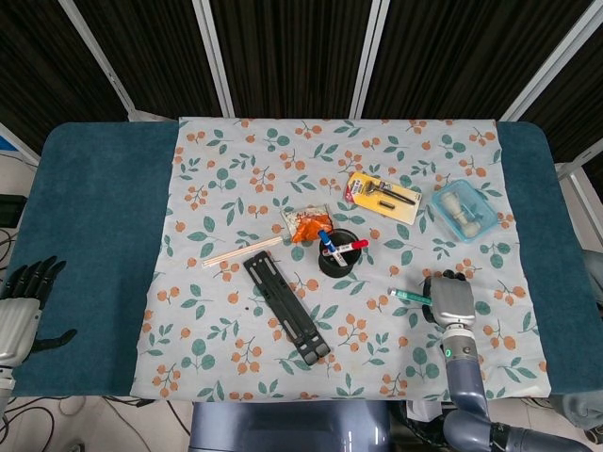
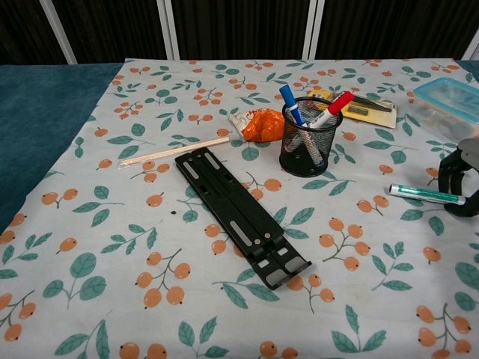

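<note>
The right hand (image 1: 450, 299) pinches one end of a green marker (image 1: 411, 296) at the right side of the floral cloth (image 1: 245, 160) on the desk (image 1: 94, 207). The marker's long axis runs nearly level across the desk, left to right, its white-tipped free end pointing left toward the black slotted stand (image 1: 286, 307), just below the mesh pen cup (image 1: 338, 252). The left hand (image 1: 21, 306) sits off the desk's left edge, fingers spread and holding nothing.
</note>
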Controlling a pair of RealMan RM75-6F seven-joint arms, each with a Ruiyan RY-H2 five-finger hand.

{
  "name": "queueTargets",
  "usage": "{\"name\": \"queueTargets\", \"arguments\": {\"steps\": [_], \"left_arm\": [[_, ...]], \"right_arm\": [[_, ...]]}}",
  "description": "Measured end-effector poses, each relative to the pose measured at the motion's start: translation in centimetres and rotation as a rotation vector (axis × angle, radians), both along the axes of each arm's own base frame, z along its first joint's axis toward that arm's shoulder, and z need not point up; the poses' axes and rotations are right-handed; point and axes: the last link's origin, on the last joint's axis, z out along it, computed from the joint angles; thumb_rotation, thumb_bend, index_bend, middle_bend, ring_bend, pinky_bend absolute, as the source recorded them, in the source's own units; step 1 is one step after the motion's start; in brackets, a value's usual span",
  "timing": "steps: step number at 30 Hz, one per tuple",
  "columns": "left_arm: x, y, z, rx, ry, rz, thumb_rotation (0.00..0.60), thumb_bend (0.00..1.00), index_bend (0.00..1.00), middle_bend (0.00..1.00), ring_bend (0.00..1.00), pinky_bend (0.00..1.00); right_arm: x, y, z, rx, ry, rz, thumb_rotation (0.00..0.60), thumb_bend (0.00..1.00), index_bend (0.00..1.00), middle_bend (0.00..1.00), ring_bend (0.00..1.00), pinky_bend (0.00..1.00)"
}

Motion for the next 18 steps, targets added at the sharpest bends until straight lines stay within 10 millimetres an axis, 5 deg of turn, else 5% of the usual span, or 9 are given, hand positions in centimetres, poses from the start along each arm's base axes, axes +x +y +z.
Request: {"name": "queueTargets", "arguments": {"steps": [18], "left_arm": [[0.1,0.0,0.0,0.001,-0.008,-0.006,0.600,0.03,0.00,0.00,0.00,0.00]], "right_arm": [[5.0,-0.4,5.3,-0.123,0.020,0.364,0.600,0.58,0.65,0.54,0.25,0.22]]}}
